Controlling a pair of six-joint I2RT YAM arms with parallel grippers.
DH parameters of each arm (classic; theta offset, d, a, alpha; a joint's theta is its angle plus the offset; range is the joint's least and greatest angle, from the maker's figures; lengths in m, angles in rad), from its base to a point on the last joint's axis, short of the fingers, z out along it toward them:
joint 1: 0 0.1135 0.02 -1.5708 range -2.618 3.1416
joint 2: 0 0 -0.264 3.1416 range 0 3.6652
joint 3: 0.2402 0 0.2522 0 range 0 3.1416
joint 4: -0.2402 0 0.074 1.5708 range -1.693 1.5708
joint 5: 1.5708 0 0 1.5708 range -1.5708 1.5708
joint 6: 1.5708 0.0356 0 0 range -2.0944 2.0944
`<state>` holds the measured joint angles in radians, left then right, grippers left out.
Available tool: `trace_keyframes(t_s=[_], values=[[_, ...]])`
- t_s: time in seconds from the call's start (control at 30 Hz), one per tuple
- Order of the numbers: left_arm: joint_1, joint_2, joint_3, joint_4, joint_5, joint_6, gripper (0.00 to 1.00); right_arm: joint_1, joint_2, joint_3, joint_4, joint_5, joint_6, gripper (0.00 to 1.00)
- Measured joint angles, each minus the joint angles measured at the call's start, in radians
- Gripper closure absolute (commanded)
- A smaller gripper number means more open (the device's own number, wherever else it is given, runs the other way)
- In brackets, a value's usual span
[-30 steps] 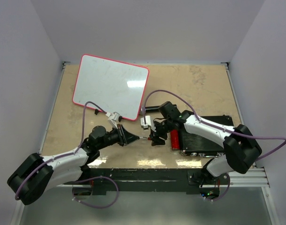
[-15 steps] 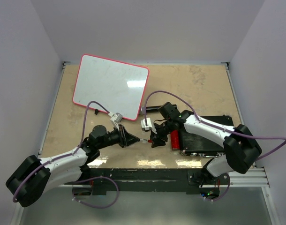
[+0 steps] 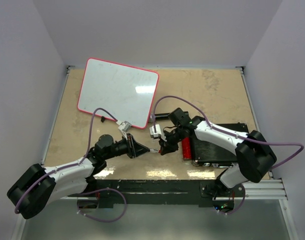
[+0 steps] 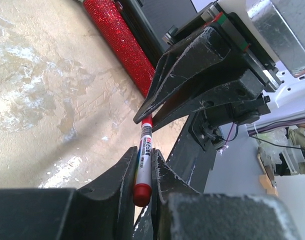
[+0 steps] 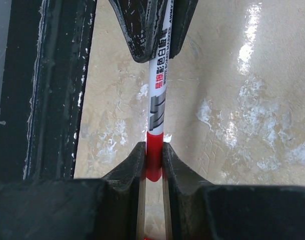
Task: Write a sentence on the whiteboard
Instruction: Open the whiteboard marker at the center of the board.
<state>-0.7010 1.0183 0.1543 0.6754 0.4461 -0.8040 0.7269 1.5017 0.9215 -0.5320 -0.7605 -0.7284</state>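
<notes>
From the overhead camera I see the whiteboard (image 3: 117, 92) lying flat on the table (image 3: 207, 95) in the upper left of the frame, turned a little so its lower right corner points toward the arms. Its red frame is fully in view and a window glare sits on the glossy white surface. It is well apart from both pincers, which meet low in the centre of the frame, just above the black rail at the near edge. The left pincer (image 3: 142, 149) comes in from the left and the right pincer (image 3: 161, 148) from the right, tips facing each other with a marker (image 4: 145, 150) bridging them. On my left wrist view the left pincer is closed on the white printed barrel, with the marker's red butt end showing between its fingers. On my right wrist view the right pincer is clamped on the red section at the other end, fingers pressed against both sides of it. So both pincers grip the same marker, held above the table. Just right of the right pincer a red glittery bar (image 3: 186, 148) lies against a black ribbed case (image 3: 217, 150) at the lower right.
</notes>
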Motion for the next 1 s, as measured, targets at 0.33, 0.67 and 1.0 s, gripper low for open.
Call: trace_keyframes(t_s=[0.33,0.67,1.0], values=[[-0.001,0.029,-0.001,0.052,0.02,-0.032,0.51,0.001,0.0,0.0,-0.026,-0.021,-0.035,1.0],[-0.009,0.098,0.001,0.081,0.049,-0.047,0.54,0.001,0.0,0.0,-0.03,-0.021,-0.047,1.0],[-0.044,0.139,0.002,0.152,0.044,-0.06,0.66,0.001,0.0,0.0,-0.029,-0.021,-0.045,1.0]])
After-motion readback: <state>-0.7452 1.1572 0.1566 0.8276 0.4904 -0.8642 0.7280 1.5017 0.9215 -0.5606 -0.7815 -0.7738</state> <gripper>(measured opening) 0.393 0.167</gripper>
